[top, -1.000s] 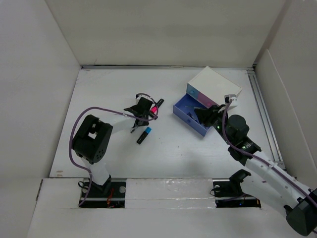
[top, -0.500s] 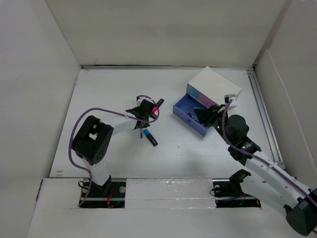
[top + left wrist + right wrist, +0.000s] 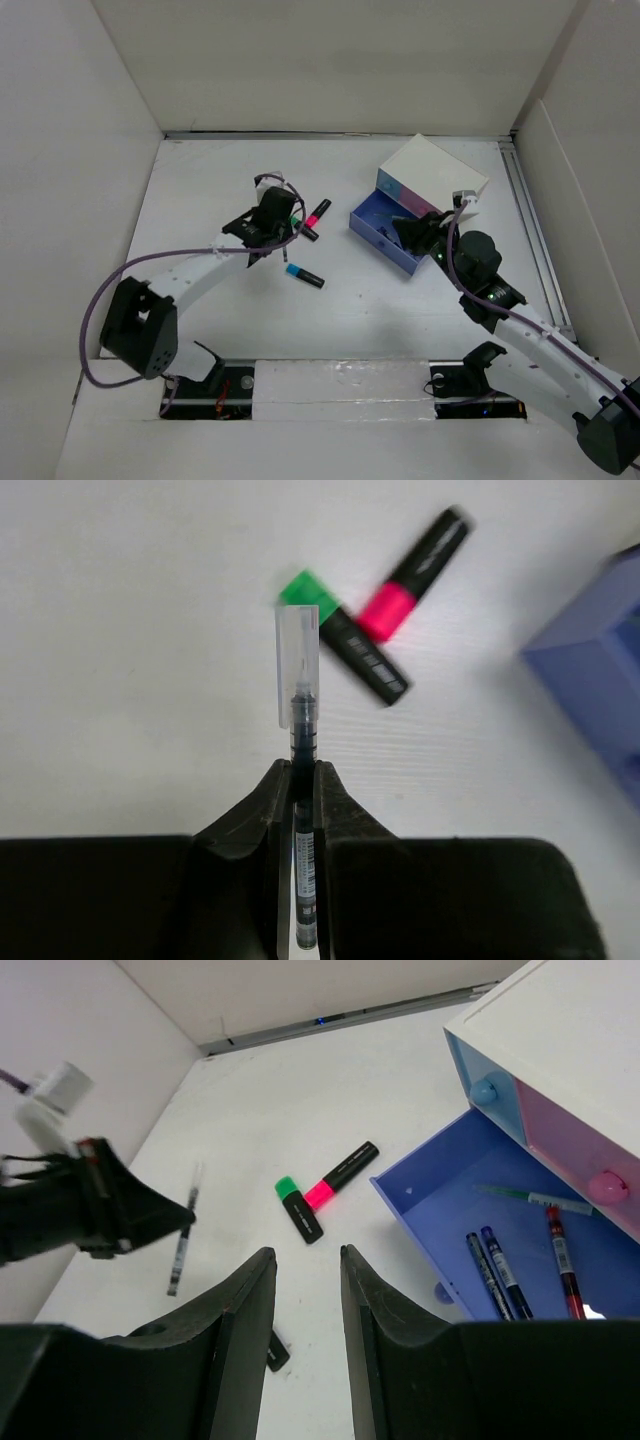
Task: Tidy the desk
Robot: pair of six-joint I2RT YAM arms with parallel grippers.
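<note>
The bench [image 3: 200, 190] is a wide, flat, matte white top that fills the floor between the white walls. The left fingers [image 3: 303, 780] are clenched on a thin clear-capped pen [image 3: 300, 680], whose barrel label is too small to read. The right fingers [image 3: 308, 1265] stand released, gripping nothing.

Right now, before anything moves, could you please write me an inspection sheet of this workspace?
Surface: white desk, flat, matte.
Job's things: pen, clear-capped; white drawer box, its blue drawer open, pens inside.
Clutter: green highlighter and pink highlighter meeting in a V; blue-capped marker lying apart.
Grippers: left tool shut on pen; right tool open, holding nothing.
Cables: purple cable loops off left arm; another along right arm.
Surroundings: white walls on three sides.
</note>
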